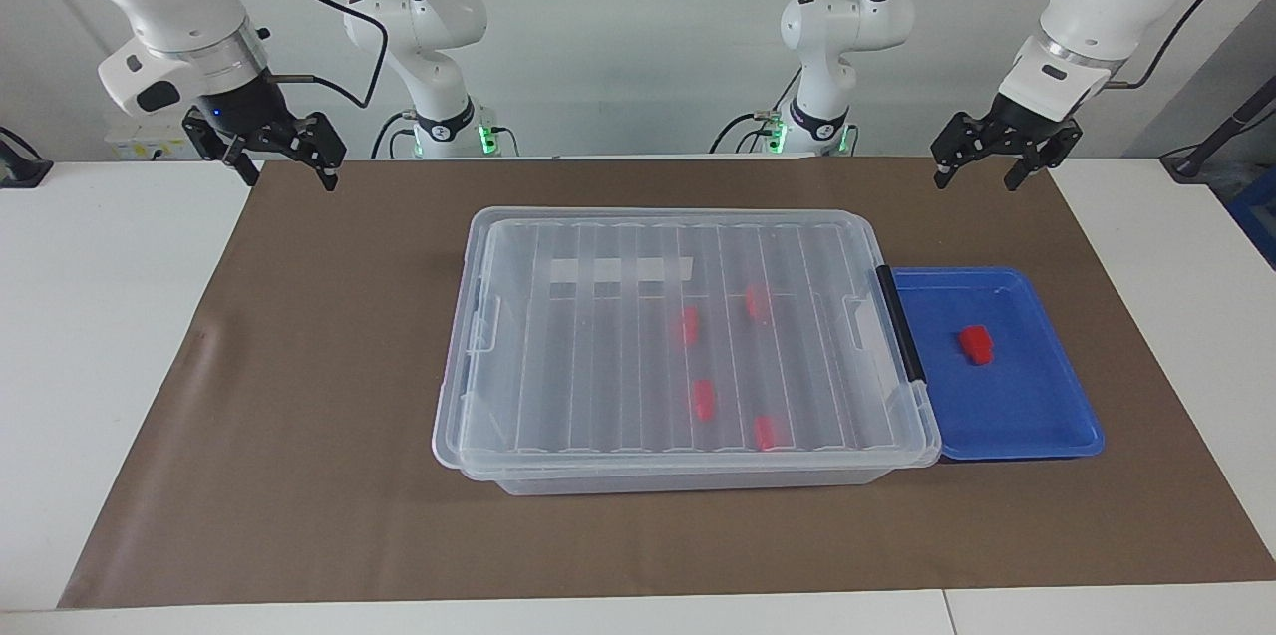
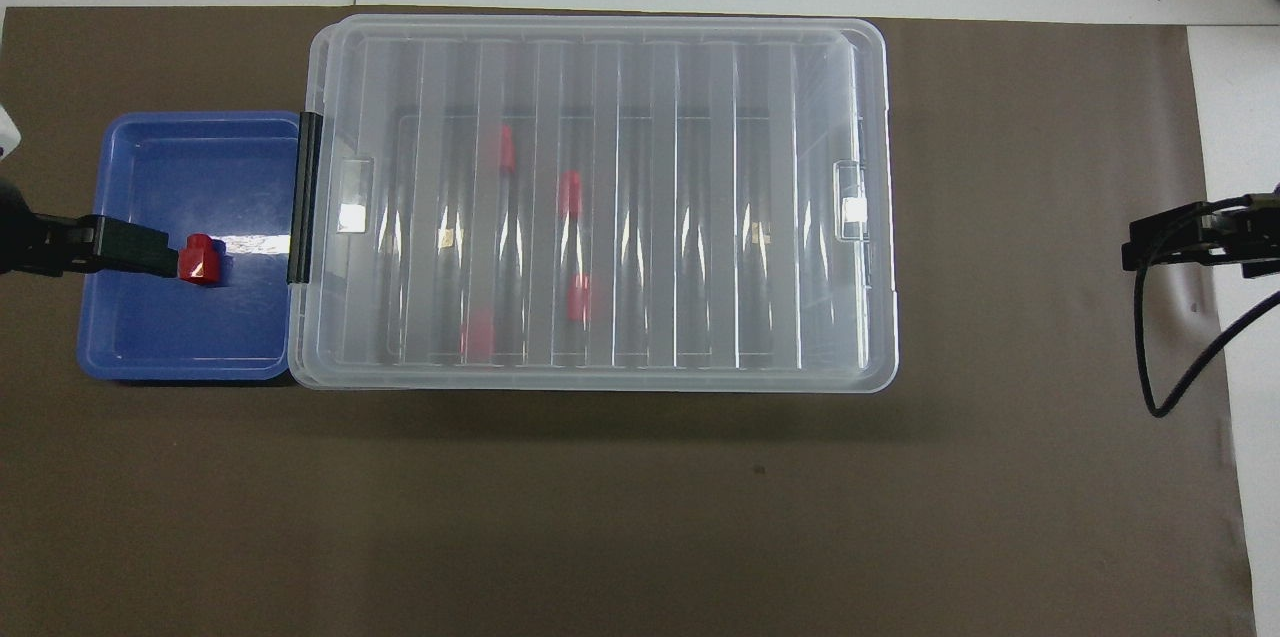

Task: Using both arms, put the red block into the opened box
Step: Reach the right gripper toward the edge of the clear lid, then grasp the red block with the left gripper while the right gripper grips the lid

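One red block (image 1: 976, 343) (image 2: 200, 259) lies alone in the blue tray (image 1: 1017, 406) (image 2: 180, 337). The tray sits against the black-handled end of the clear box (image 1: 454, 386) (image 2: 880, 217). The ribbed lid lies flat on the box, and several more red blocks (image 1: 704, 399) (image 2: 578, 297) show through it. My left gripper (image 1: 977, 178) (image 2: 140, 247) hangs open, high in the air at the left arm's end of the mat. From overhead it overlaps the tray beside the block, but it touches nothing. My right gripper (image 1: 289, 178) (image 2: 1150, 242) hangs open and empty, high over the right arm's end of the mat.
A brown mat (image 1: 299, 416) (image 2: 600, 517) covers the middle of the white table, with box and tray on it. A black cable (image 2: 1160, 357) loops down from the right gripper.
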You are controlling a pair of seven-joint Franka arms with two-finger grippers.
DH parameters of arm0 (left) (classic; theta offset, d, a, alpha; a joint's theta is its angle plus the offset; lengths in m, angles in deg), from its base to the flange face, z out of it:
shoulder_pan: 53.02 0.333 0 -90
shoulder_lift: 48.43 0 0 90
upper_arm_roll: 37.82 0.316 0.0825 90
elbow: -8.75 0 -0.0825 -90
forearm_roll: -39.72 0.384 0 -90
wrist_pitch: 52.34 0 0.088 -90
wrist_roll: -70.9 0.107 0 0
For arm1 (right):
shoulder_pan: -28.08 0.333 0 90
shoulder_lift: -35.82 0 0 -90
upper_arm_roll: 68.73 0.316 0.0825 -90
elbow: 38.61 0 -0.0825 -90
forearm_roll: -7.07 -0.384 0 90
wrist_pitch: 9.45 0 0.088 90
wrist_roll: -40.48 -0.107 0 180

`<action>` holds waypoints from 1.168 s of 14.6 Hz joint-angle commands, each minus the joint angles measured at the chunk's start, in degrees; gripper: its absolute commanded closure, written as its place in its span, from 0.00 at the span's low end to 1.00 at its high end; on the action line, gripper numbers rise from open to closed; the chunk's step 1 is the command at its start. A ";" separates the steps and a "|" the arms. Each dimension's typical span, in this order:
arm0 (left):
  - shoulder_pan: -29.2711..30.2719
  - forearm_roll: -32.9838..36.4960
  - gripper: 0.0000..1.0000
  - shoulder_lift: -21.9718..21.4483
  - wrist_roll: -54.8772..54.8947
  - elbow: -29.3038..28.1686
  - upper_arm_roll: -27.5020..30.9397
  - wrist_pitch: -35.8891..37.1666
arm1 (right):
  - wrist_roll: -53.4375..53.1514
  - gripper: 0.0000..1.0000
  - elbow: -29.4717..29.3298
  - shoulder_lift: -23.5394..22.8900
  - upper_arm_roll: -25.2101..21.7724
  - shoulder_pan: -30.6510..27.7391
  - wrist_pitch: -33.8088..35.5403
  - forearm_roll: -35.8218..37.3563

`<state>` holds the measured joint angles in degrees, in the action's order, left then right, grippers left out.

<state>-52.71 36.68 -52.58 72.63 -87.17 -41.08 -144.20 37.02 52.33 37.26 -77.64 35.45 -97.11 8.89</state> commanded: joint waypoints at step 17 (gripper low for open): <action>-0.31 0.93 0.00 -1.12 -0.24 -2.86 0.54 -5.77 | -4.63 0.00 13.21 -6.96 0.21 10.12 -34.58 -7.26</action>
<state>-52.70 36.68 -52.58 72.62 -87.75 -41.03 -147.32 33.09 65.41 32.61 -77.40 44.99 -128.47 3.86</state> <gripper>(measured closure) 0.000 0.000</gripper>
